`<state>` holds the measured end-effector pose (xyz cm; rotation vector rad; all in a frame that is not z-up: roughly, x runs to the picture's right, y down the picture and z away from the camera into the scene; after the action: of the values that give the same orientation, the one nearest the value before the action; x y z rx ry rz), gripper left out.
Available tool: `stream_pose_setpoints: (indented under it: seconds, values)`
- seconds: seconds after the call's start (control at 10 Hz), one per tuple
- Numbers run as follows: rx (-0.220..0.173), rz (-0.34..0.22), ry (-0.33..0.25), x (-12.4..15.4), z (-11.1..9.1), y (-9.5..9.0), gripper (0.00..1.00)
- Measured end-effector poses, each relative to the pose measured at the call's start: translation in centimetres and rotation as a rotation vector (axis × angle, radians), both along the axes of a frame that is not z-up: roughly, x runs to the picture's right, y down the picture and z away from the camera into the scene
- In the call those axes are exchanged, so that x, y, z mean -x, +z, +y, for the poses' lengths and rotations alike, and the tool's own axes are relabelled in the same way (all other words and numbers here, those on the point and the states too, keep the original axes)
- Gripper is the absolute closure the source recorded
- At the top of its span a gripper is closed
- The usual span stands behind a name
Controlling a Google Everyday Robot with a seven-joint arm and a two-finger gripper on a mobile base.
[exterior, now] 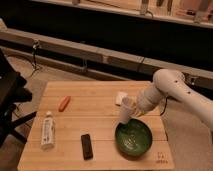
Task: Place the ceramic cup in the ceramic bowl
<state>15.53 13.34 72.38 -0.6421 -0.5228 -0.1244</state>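
The ceramic cup (126, 110) is off-white and tapered, tilted, held in the air just above the far left rim of the ceramic bowl. The ceramic bowl (133, 139) is wide, dark green with a lighter speckled inside, and stands on the wooden table near the front right. My gripper (134, 111) comes in from the right on a white arm and is shut on the cup, right at the bowl's back edge.
A wooden table (100, 120) bears a small flat white block (120, 97) behind the cup, an orange carrot-like object (63, 103), a white bottle (47, 130) at the left and a black flat device (87, 146) at the front. A dark chair (10, 100) stands to the left.
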Motion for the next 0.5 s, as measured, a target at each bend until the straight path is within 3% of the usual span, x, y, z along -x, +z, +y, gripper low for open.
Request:
stream_pose_setpoints:
  seconds: [0.5]
  values:
    - [0.006,0.011,0.014,-0.62,0.75,-0.02,1.0]
